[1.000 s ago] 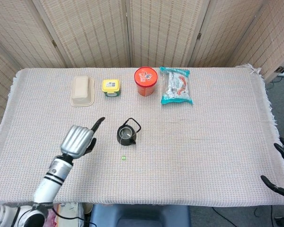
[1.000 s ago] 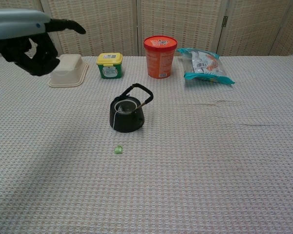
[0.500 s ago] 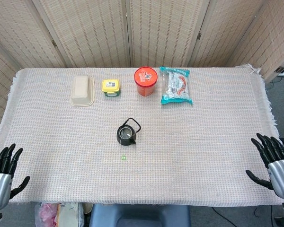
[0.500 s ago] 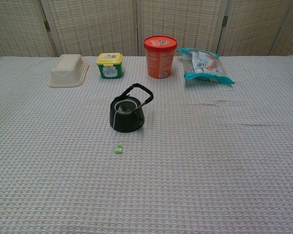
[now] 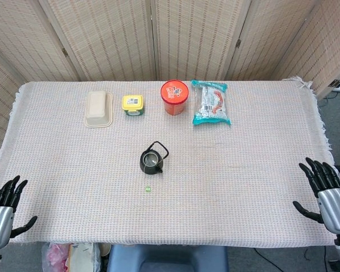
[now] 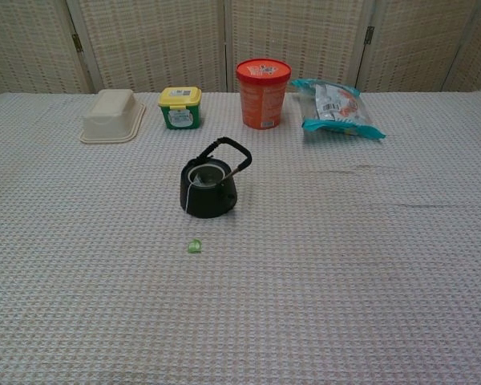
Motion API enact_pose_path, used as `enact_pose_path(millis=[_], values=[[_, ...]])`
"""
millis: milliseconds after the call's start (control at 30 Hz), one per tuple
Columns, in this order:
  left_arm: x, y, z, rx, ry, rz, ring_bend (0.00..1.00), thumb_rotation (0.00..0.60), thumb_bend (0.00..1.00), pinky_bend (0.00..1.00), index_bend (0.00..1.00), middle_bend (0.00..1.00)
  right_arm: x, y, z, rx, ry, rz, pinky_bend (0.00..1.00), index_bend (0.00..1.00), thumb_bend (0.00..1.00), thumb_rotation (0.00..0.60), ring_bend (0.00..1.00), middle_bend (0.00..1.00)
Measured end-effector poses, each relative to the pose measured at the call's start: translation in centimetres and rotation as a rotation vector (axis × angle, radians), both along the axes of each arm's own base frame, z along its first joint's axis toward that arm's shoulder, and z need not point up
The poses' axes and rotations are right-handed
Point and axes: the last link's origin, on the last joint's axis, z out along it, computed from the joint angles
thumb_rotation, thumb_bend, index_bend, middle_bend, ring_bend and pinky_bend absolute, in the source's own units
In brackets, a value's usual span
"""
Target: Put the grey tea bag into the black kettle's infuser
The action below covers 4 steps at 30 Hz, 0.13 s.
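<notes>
The black kettle (image 5: 151, 160) (image 6: 209, 188) stands upright at the middle of the table, lid off and handle tilted back. Something pale grey lies in its infuser (image 6: 206, 175); I cannot tell for sure that it is the tea bag. A thin white string (image 6: 189, 198) hangs down the kettle's front. A small green tag (image 5: 148, 189) (image 6: 194, 246) lies on the cloth just in front. My left hand (image 5: 4, 207) hovers off the near left corner, fingers spread, empty. My right hand (image 5: 327, 192) is off the near right edge, fingers spread, empty. The chest view shows neither hand.
Along the back of the table stand a cream box (image 5: 98, 108), a yellow-lidded tub (image 5: 133, 105), a red cup (image 5: 175, 97) and a teal snack bag (image 5: 211, 102). A woven cloth (image 5: 243, 170) covers the table. Folding screens rise behind.
My left hand has pulled back from beside the kettle to the near left corner and spread its fingers. The right hand has come further into view at the near right edge.
</notes>
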Motion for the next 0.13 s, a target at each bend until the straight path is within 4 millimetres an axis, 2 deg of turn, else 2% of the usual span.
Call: enact_pose_path(millis=[133], values=[[-0.18, 0.00, -0.14, -0.010, 0.011, 0.017, 0.00, 0.600, 0.21, 0.18, 0.00, 0.00, 0.11, -0.19, 0.02, -0.012, 0.004, 0.009, 0.00, 0.00, 0.12, 0.600, 0.00, 0.00]])
